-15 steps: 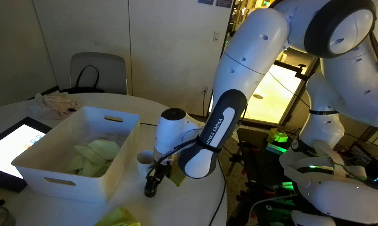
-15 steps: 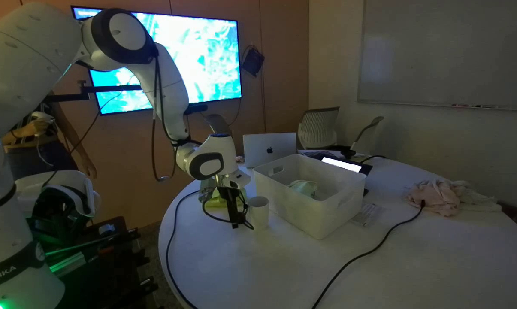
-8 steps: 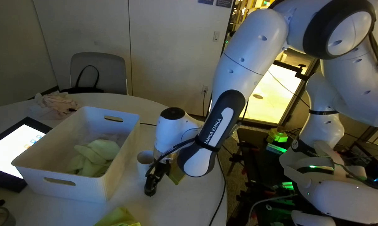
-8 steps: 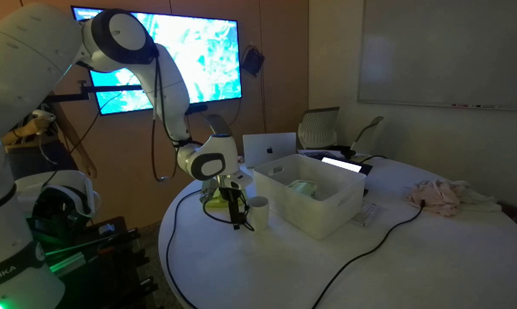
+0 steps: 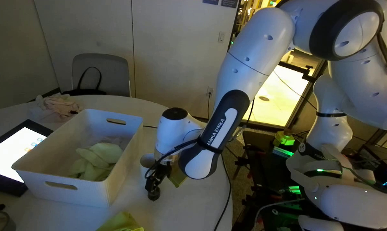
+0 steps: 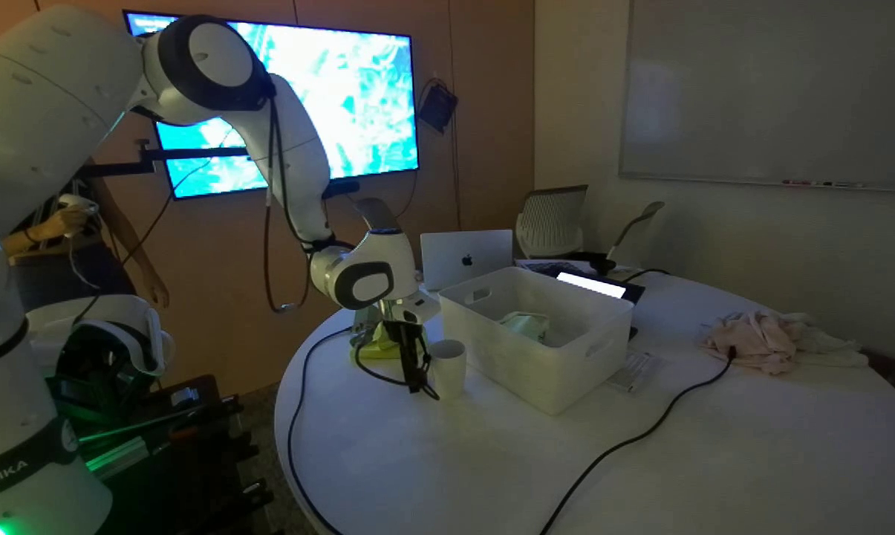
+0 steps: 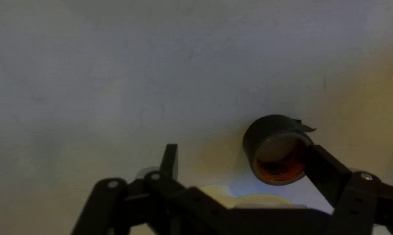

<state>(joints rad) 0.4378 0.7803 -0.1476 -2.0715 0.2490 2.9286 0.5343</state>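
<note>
In the wrist view, a fingertip (image 7: 323, 169) of the end effector (image 7: 242, 148) hides part of the tape roll (image 7: 263, 133), and we cannot identify the half-covered pale shapes (image 7: 261, 198) lower down. In an exterior view, the arm (image 5: 217, 131) blocks part of the white cup (image 5: 145, 162), and the bottom edge crops a yellow-green cloth (image 5: 121, 222). In an exterior view, the arm hides the upper body of a person (image 6: 76, 279) from us.

Dimly lit; overexposed at the television (image 6: 343, 104) and tablet (image 5: 12, 155), yellow-bright through the glass (image 5: 280, 106). Darker and softly blurred in the wrist view, with faint shadows across the table (image 7: 183, 81).
</note>
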